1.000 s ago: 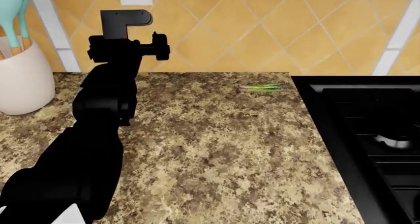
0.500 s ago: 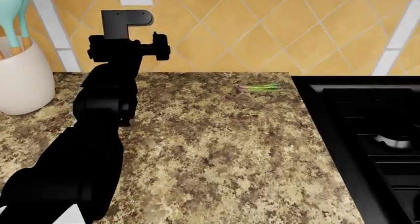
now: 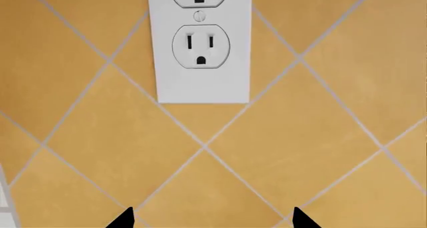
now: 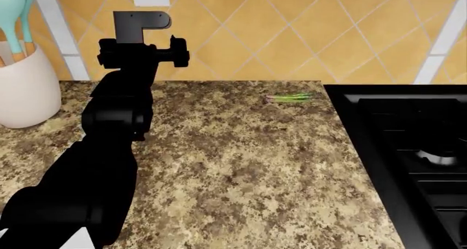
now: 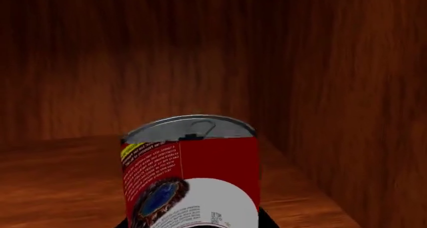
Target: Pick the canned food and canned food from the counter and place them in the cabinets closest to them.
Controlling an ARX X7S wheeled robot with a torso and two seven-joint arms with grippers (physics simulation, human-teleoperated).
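Note:
A red-and-white canned food (image 5: 190, 178) with a silver lid sits close between the jaws of my right gripper (image 5: 193, 222), inside a reddish-brown wooden cabinet (image 5: 347, 102). Black fingers (image 5: 267, 220) press against the can's sides. The can's base is out of view. My left gripper (image 3: 211, 219) is open and empty, pointing at the tiled wall just below a white outlet (image 3: 200, 47). My left arm (image 4: 117, 112) rises over the granite counter (image 4: 241, 167). The flat yellow tin is out of view, and the right gripper does not show in the head view.
A white utensil holder (image 4: 25, 87) with teal utensils stands at the counter's far left. A green asparagus bunch (image 4: 289, 97) lies near the back wall. A black stove top (image 4: 408, 150) borders the counter on the right.

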